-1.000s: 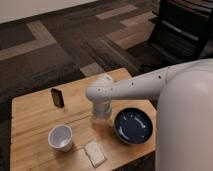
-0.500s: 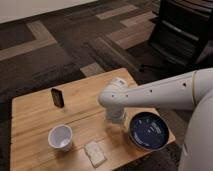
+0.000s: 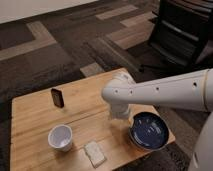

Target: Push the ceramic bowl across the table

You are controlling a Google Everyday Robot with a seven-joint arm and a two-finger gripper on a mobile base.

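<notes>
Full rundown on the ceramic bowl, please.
The ceramic bowl is wide, shallow, glossy dark navy, apparently glazed, with highlights inside. It sits upright and looks empty on the table, at the near right corner as viewed, close to the edge. The tool is at its left rim in view; height above it and contact unclear.

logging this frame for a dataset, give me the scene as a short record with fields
bowl: ceramic bowl, front right corner of table
gripper: gripper just left of the bowl's rim in view, height and contact unclear
cup: white cup upright, front left
other items: dark block standing back left; pale pad at front edge
</notes>
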